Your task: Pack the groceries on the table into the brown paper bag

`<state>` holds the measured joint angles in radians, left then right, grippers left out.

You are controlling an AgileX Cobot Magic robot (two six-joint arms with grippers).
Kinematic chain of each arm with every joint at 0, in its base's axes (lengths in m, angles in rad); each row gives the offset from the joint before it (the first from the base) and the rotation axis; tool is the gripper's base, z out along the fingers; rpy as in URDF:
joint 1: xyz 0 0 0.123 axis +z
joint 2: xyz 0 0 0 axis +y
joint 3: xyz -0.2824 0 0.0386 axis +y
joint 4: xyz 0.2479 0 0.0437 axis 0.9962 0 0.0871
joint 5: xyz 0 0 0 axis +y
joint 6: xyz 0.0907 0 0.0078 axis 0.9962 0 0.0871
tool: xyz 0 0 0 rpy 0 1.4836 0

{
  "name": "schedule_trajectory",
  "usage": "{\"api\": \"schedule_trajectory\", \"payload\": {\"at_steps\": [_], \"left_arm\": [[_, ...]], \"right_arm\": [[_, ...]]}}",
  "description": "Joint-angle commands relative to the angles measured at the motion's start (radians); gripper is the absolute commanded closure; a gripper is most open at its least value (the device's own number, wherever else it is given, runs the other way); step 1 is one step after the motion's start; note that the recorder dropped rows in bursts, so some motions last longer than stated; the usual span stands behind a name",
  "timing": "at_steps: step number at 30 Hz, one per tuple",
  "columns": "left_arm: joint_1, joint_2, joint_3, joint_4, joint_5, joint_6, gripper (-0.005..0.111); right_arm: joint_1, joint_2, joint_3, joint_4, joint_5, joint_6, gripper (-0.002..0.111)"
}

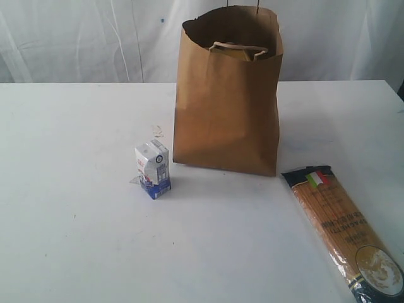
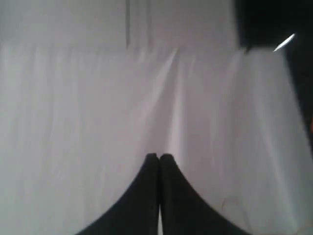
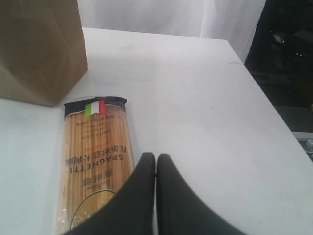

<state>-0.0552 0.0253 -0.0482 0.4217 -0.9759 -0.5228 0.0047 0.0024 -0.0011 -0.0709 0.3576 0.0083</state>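
Brown paper bag (image 1: 227, 107) on table (image 1: 76, 240); small carton (image 1: 153, 169) near its left, spaghetti pkt (image 1: 344, 233) near its right. L gripper (image 2: 159, 157), R gripper (image 3: 155, 156) pinched shut, empty.

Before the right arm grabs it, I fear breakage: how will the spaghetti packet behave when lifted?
The spaghetti packet is long, so gripped at one end it would probably tilt. Its thin strands look brittle and may snap. The glossy wrap seems slippery.

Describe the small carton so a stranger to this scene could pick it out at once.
Find the tall brown paper bag on the white table. In the exterior view, left of its base, stands a small white-and-blue carton. It is the only upright box; the spaghetti packet lies flat on the bag's other side.
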Motion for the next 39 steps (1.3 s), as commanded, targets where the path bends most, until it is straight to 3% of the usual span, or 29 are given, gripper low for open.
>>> {"api": "schedule_trajectory", "payload": {"at_steps": [1, 2, 6, 9, 10, 13, 18, 24, 28, 33, 37, 39], "left_arm": [[-0.004, 0.017, -0.222, 0.147, -0.059, 0.002, 0.107], [-0.004, 0.03, -0.277, 0.174, 0.049, 0.026, 0.107], [-0.004, 0.203, -0.47, 0.325, 0.75, 0.128, 0.107], [-0.006, 0.396, -0.484, 0.302, 1.047, 0.122, 0.107], [-0.006, 0.444, -0.474, 0.282, 1.082, 0.115, 0.107], [-0.008, 0.575, -0.415, 0.252, 1.018, 0.088, 0.107], [-0.008, 0.736, -0.327, 0.252, 0.664, 0.066, 0.107], [-0.017, 0.835, -0.298, 0.259, 0.339, -0.21, 0.107], [-0.067, 0.889, -0.298, 0.405, 0.139, -0.326, 0.107], [-0.192, 0.986, -0.298, 0.506, 0.157, -0.247, 0.107], [-0.283, 1.096, -0.339, 0.465, 0.24, 0.046, 0.107], [-0.297, 1.145, -0.365, 0.453, 0.265, 0.139, 0.107]], "right_arm": [[-0.005, -0.002, 0.001, -0.004, -0.015, -0.008, 0.108], [-0.005, -0.002, 0.001, -0.004, -0.015, -0.008, 0.108], [-0.005, -0.002, 0.001, -0.004, -0.015, -0.008, 0.108], [-0.005, -0.002, 0.001, -0.004, -0.015, -0.008, 0.108], [-0.005, -0.002, 0.001, -0.004, -0.015, -0.008, 0.108], [-0.005, -0.002, 0.001, -0.004, -0.015, -0.008, 0.108], [-0.005, -0.002, 0.001, -0.004, -0.015, -0.008, 0.108], [-0.005, -0.002, 0.001, -0.004, -0.015, -0.008, 0.108], [-0.005, -0.002, 0.001, -0.004, -0.015, -0.008, 0.108], [-0.005, -0.002, 0.001, -0.004, -0.015, -0.008, 0.108], [-0.005, -0.002, 0.001, -0.004, -0.015, -0.008, 0.108], [-0.005, -0.002, 0.001, -0.004, -0.015, -0.008, 0.108]]}}
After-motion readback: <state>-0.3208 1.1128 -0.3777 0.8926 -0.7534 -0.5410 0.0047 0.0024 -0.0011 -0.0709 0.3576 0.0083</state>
